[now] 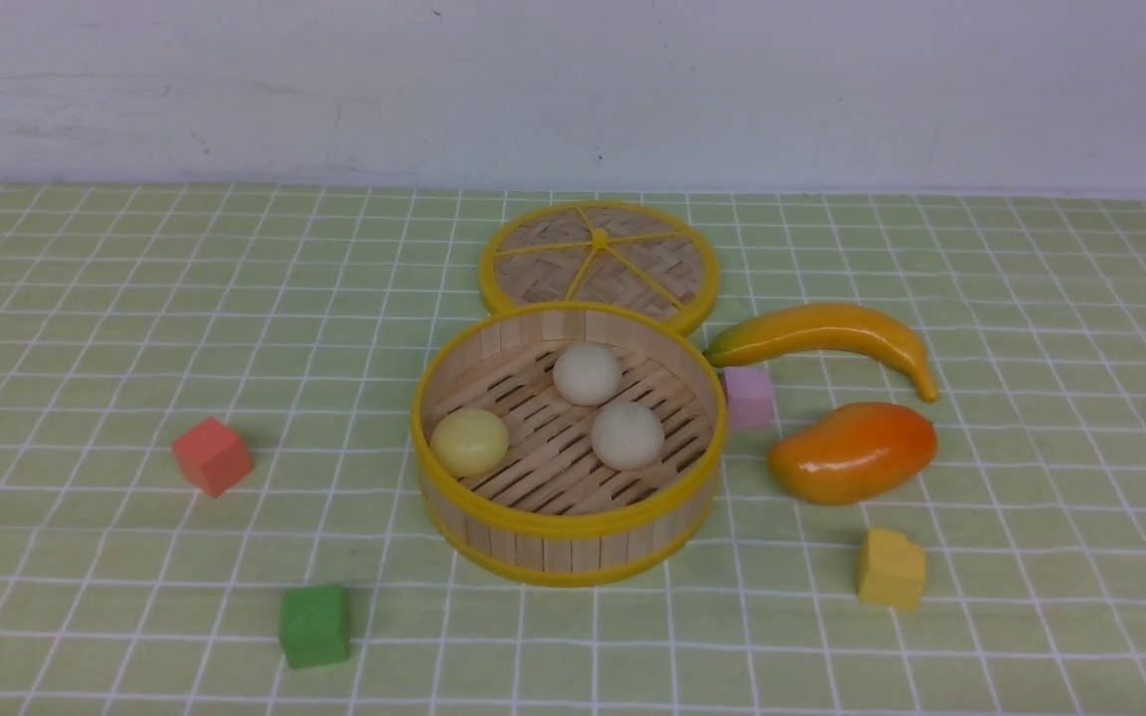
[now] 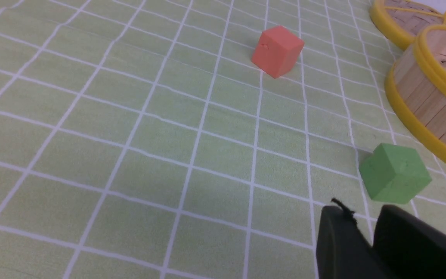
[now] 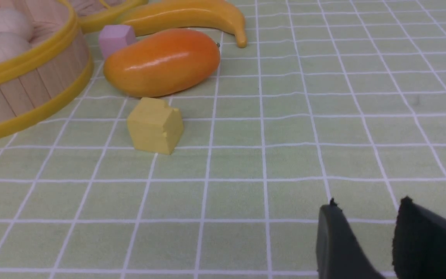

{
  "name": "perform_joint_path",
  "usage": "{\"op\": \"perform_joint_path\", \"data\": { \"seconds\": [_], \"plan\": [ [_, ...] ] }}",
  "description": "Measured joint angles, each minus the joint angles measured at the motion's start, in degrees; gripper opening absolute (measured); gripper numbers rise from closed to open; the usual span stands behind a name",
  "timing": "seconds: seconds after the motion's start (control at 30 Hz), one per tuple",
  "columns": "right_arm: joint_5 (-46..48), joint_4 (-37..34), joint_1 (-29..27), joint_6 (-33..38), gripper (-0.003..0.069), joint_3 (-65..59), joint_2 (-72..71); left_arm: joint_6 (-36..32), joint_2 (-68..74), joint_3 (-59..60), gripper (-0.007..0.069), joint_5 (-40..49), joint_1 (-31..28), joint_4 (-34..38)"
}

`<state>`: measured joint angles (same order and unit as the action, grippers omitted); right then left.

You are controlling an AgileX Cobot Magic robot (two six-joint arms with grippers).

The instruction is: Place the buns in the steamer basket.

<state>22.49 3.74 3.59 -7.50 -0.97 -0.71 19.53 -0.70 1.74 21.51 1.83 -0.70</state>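
Observation:
The steamer basket (image 1: 555,545) stands on the green checked cloth in the middle of the front view. Three buns lie on its slatted floor: two off-white buns (image 1: 587,374) (image 1: 627,435) and a pale yellow bun (image 1: 470,442). No gripper shows in the front view. In the left wrist view my left gripper (image 2: 362,211) is empty, jaws a little apart, low over the cloth, with the basket (image 2: 432,104) off to one side. In the right wrist view my right gripper (image 3: 368,203) is open and empty, well away from the basket (image 3: 21,93).
The woven lid (image 1: 600,261) lies behind the basket. A banana (image 1: 822,333), a mango (image 1: 852,452), a pink cube (image 1: 749,396) and a yellow cube (image 1: 891,568) lie to its right. A red cube (image 1: 212,455) and a green cube (image 1: 314,625) lie to its left.

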Motion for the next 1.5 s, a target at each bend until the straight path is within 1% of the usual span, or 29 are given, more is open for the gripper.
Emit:
{"op": "perform_joint_path", "data": {
  "seconds": [0.33, 0.67, 1.5],
  "plan": [
    [0.0, 0.0, 0.0, 0.0, 0.0233, 0.0, 0.0, 0.0, 0.0, 0.0, 0.0153, 0.0, 0.1, 0.0],
    [-0.1, -0.1, 0.0, 0.0, 0.0239, 0.0, 0.0, 0.0, 0.0, 0.0, 0.0164, 0.0, 4.5, 0.0],
    [-0.1, -0.1, 0.0, 0.0, 0.0239, 0.0, 0.0, 0.0, 0.0, 0.0, 0.0178, 0.0, 4.8, 0.0]
  ]
}}
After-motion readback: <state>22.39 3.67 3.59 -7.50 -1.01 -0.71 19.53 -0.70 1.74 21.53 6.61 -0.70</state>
